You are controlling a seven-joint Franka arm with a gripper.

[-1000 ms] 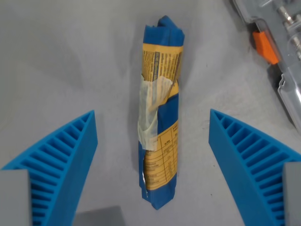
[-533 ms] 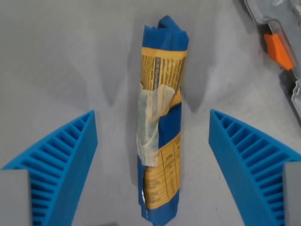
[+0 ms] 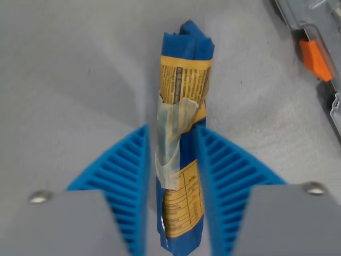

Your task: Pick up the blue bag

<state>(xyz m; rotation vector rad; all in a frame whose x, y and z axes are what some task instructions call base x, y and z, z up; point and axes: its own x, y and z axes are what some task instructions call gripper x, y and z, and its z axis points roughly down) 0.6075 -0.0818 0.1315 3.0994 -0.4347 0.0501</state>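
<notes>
Two ribbed blue fingers (image 3: 127,184) of the gripper (image 3: 173,186) are closing in from either side of the blue bag (image 3: 181,138), around its lower half. That bag is a rolled blue packet with a yellow printed label and a strip of clear tape, lying lengthwise on the grey counter (image 3: 69,74). At the wrist view's upper right sits a grey case (image 3: 314,32) with an orange latch (image 3: 315,58), well apart from the bag.

The yellow label (image 3: 184,85) on the blue bag (image 3: 181,160) is showing small dark print and a table, all too blurred to read.
</notes>
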